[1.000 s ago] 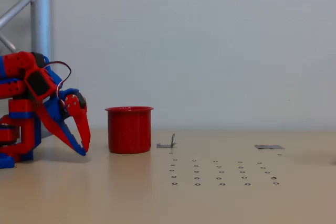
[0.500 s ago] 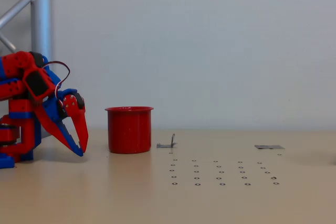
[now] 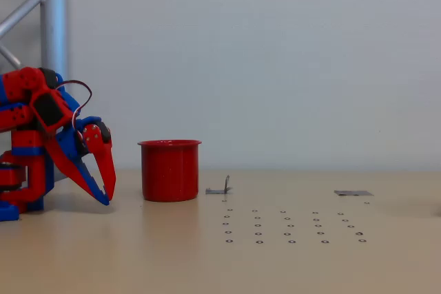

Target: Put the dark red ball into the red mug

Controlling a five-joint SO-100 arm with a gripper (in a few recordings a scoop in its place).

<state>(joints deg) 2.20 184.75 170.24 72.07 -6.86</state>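
The red mug [image 3: 170,170] stands upright on the tan table, left of centre in the fixed view. My red-and-blue gripper [image 3: 107,197] hangs to its left, folded down close to the arm's base, tips just above the table and apart from the mug. Its red and blue fingers meet at the tips with nothing between them. The dark red ball is out of view; the inside of the mug is hidden from this side.
A metal truss post [image 3: 53,18] rises behind the arm at the left. A small grey tab [image 3: 219,188] stands just right of the mug and a flat grey patch [image 3: 353,193] lies farther right. Rows of small holes [image 3: 289,226] dot the table.
The gripper has hardly moved since a second ago. The mug has not moved.
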